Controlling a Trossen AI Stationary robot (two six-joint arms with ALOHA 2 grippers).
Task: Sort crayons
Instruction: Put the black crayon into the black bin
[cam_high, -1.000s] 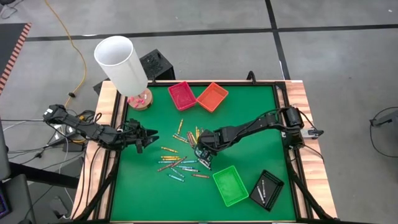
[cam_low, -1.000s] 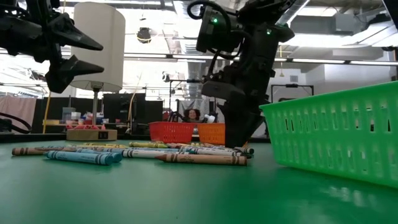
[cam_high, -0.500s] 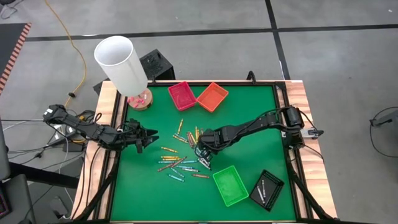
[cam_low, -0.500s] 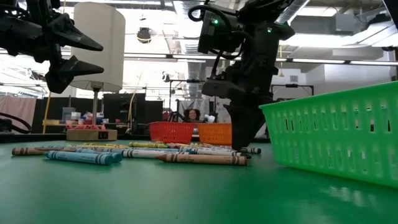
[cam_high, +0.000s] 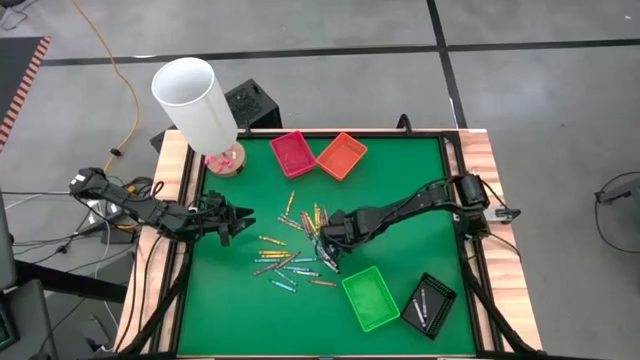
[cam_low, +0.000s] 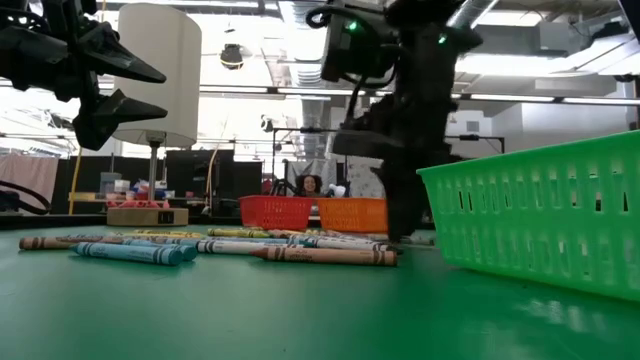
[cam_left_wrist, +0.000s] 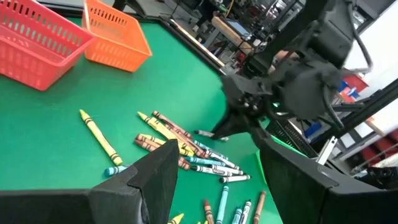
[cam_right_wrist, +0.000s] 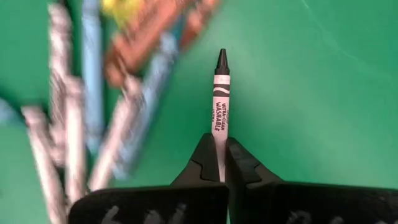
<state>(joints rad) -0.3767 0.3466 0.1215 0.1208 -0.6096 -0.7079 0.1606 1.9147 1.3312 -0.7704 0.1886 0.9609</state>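
Right end effector (cam_right_wrist: 220, 163): closed tight on the end of a grey-white crayon (cam_right_wrist: 221, 99) with a black tip; the crayon sticks straight out past the fingertips (cam_right_wrist: 205, 160).
Right end effector, place: low over the bench (cam_high: 400, 180), at the side of the crayon pile (cam_high: 290, 255) nearest the green tray (cam_high: 371, 298).
Held crayon, place: just beside the pile; whether it has cleared the green surface cannot be told.
Crayon pile: loose yellow, brown, blue and teal sticks scattered on the green bench, between the two arms; seen from the left wrist they lie crossed and partly overlapping (cam_left_wrist: 180, 146).
Left end effector (cam_high: 240, 214): fingers (cam_left_wrist: 149, 180) spread apart, holding nothing, hovering at the side of the pile away from the green tray.
Green tray: just beside the pile, with a black tray (cam_high: 429, 304) next to it on its far side from the pile.
Red tray (cam_high: 292, 153) and orange tray (cam_high: 341, 155): side by side, well apart from the pile, toward the bench's far edge.
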